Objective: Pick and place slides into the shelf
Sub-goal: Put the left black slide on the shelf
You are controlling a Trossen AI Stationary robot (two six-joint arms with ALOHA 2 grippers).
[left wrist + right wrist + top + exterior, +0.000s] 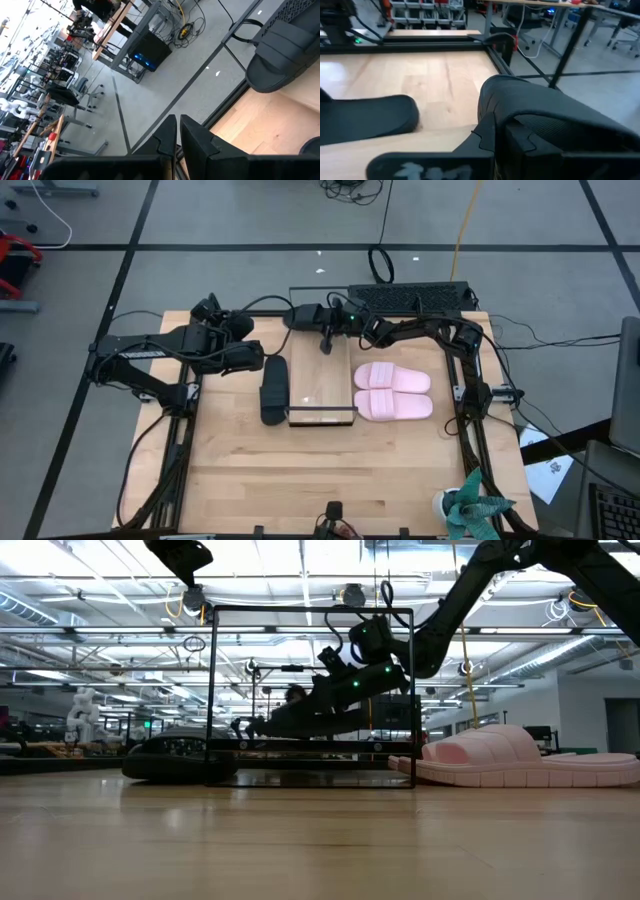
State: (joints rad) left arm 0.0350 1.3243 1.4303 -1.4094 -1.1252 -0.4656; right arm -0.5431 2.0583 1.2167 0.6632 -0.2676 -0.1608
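One black slide lies flat on its sole on the table, left of the shelf. The other black slide hangs tilted inside the shelf's black frame, in my right gripper, which is shut on it at the shelf's far end. The pink pair lies side by side on its soles, right of the shelf. My left gripper is shut and empty, lifted beside the lying black slide's far end. My right gripper pinches the black slide between its two fingers, at the slide's raised end. The fingers come slanting down from the table's right. The slide is lifted clear and tilted, its free end lower; the exact part is hidden by the gripper.
The shelf's tall thin frame stands around the held slide. A keyboard lies at the table's far edge. A green and white object sits at the near right corner. Bare wood lies toward the near edge.
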